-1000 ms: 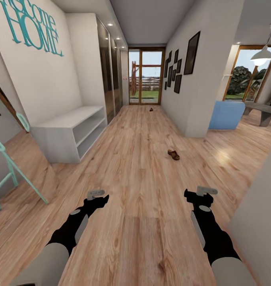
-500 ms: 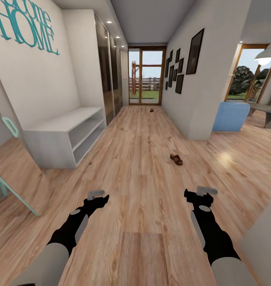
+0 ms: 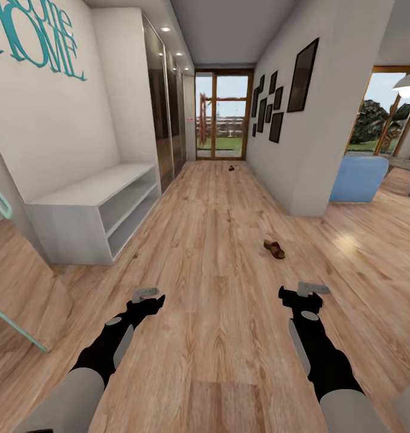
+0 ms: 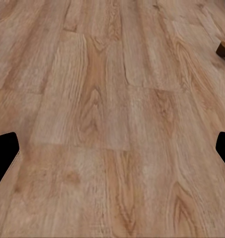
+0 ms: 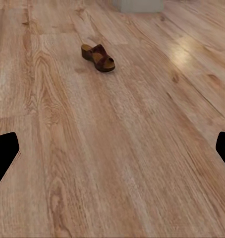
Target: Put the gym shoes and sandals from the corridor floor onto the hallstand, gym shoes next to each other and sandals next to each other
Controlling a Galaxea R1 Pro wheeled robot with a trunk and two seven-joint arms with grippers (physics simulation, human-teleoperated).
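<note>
Leftmost, a low white two-tier bench [image 3: 94, 207] stands against the wall bearing teal lettering [image 3: 33, 36]. Left gripper [image 3: 146, 295] hangs empty over the corridor floor [image 3: 211, 240], fingers spread wide apart in the left wrist view. Far down the corridor a small dark object [image 3: 231, 168], too small to identify, lies before the glazed door [image 3: 221, 115]. One brown sandal [image 3: 275, 249] lies on the planks ahead of the right gripper [image 3: 308, 291], likewise spread and empty. Rightmost sits a blue armchair [image 3: 358, 179].
</note>
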